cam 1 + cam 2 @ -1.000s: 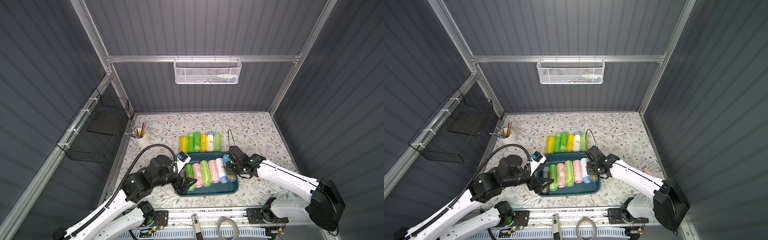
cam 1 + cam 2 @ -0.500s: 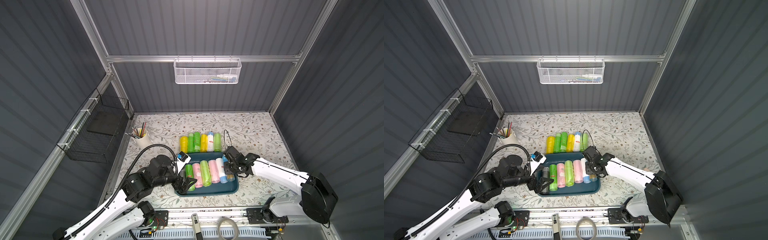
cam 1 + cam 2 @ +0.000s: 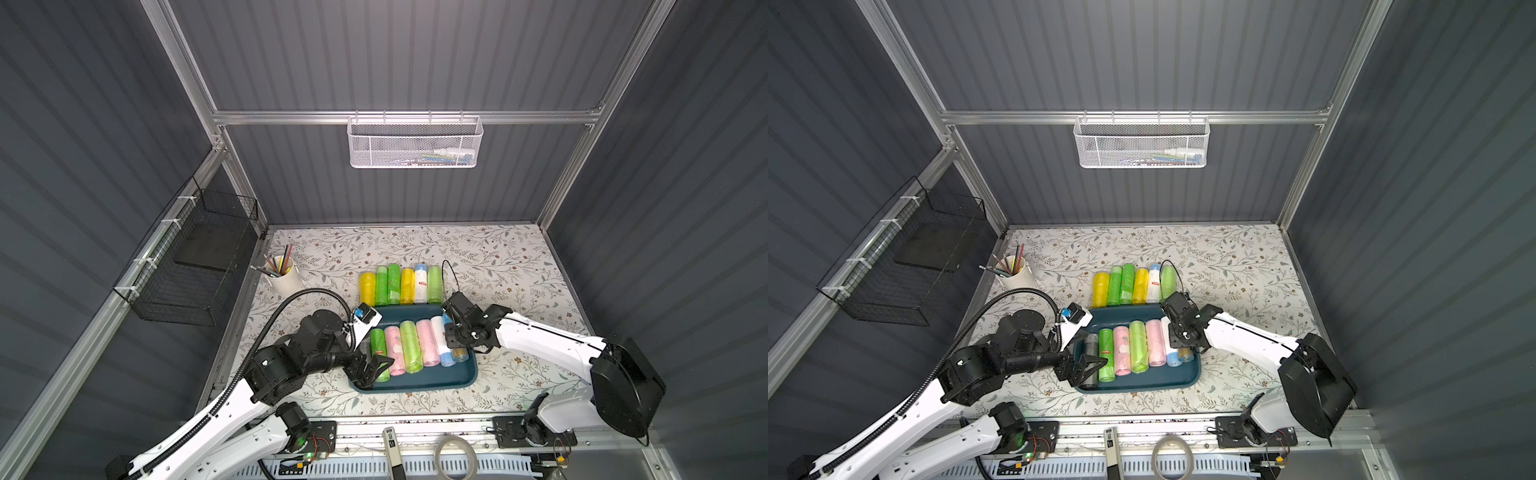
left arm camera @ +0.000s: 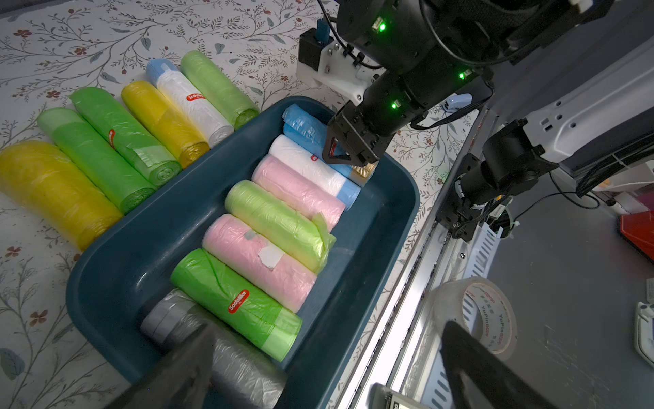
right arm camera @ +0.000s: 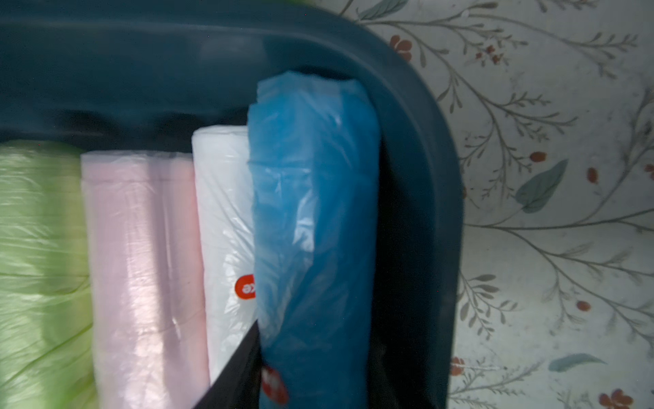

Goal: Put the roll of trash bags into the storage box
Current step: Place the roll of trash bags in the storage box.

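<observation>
The storage box [image 3: 415,384] [image 3: 1142,380] is a dark teal tray holding several rolls side by side. My right gripper [image 3: 453,338] [image 4: 345,159] [image 5: 318,389] is shut on a blue roll of trash bags [image 3: 446,320] [image 4: 304,127] [image 5: 315,212]. That roll lies inside the box along its right wall [image 5: 424,159], beside a white roll [image 5: 226,212]. My left gripper [image 3: 374,368] [image 3: 1090,370] [image 4: 325,382] hangs open over the box's left front corner, above a grey roll [image 4: 212,340], holding nothing.
Several more rolls [image 3: 401,284] lie in a row on the floral table just behind the box. A white cup of pencils [image 3: 284,274] stands at the back left. A black wire basket [image 3: 195,266] and a white mesh basket [image 3: 415,143] hang on the walls. A tape roll [image 4: 474,315] lies beyond the front rail.
My right gripper has edged slightly left with the blue roll at the box's right end, and its arm has swung in. The left arm has not moved.
</observation>
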`<state>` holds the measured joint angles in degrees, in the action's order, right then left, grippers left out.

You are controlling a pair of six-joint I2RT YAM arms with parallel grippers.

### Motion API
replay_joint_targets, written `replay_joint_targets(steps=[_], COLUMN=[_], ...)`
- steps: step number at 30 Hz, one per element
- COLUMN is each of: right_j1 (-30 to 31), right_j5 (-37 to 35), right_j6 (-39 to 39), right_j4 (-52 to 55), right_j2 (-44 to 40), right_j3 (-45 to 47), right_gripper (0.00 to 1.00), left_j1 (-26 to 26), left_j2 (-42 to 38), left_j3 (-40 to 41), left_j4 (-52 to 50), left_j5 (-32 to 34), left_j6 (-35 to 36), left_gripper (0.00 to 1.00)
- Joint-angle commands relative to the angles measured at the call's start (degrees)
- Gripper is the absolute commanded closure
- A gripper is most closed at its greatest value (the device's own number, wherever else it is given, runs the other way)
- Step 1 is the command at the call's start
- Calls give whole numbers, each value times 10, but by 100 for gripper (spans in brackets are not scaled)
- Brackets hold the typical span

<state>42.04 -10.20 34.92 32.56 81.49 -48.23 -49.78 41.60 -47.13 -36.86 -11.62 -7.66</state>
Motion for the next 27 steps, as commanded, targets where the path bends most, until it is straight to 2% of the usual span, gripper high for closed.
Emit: replay_joint_targets(steps=[1,27], right_j1=[-2,-2], right_j5=[-35,-1], right_j6=[6,16], right_j4=[-5,-25], right_j2=[8,31], right_j3=[-13,-4], right_gripper=[57,56], left_j1=[4,4], left_j2=[-8,-4], left_j3=[0,0], left_j4=[-3,-3], left_j5=[-7,-9], left_j6=[5,6], left_gripper=[0,0])
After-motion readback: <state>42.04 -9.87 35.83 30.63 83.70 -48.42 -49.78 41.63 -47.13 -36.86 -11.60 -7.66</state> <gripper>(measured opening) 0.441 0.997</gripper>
